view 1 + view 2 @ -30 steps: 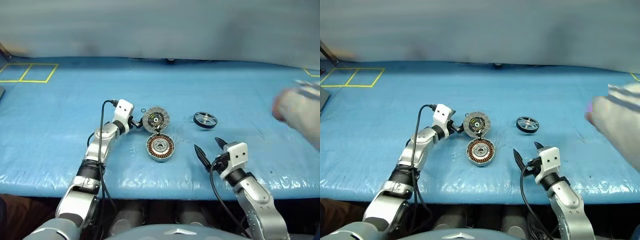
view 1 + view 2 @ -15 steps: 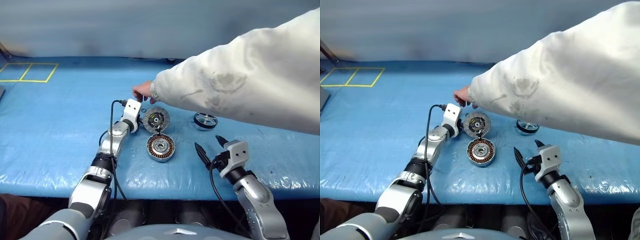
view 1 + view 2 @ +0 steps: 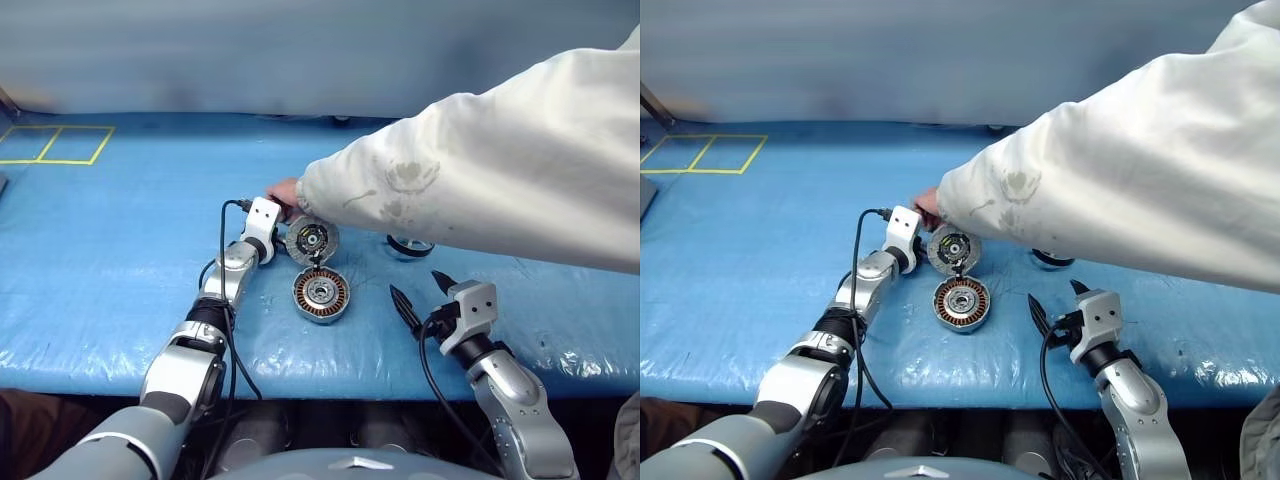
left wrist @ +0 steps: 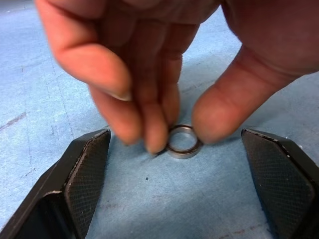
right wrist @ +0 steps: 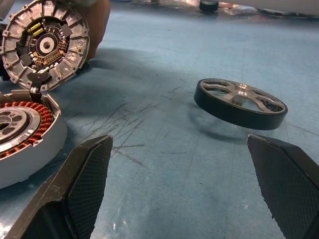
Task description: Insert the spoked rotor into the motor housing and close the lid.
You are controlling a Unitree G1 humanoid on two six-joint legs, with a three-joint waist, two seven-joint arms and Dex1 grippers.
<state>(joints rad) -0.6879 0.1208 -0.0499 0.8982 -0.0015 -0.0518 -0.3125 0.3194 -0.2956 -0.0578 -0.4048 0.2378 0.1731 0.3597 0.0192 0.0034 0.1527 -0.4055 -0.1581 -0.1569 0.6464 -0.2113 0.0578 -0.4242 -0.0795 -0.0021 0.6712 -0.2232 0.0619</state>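
Reaching between the spread fingers of the left pincer, a person's hand pinches a small metal ring; closing now would likely trap those fingers. Just right of it lie the lid and motor housing. The right pincer stands spread and empty, the spoked rotor beyond it on the counter, under the sleeve, so a reach risks collision.

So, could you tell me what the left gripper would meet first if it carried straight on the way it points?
Most likely the small metal ring on the table, and the person's fingers pinching it, both centred between the open left gripper's fingers; depth is uncertain.
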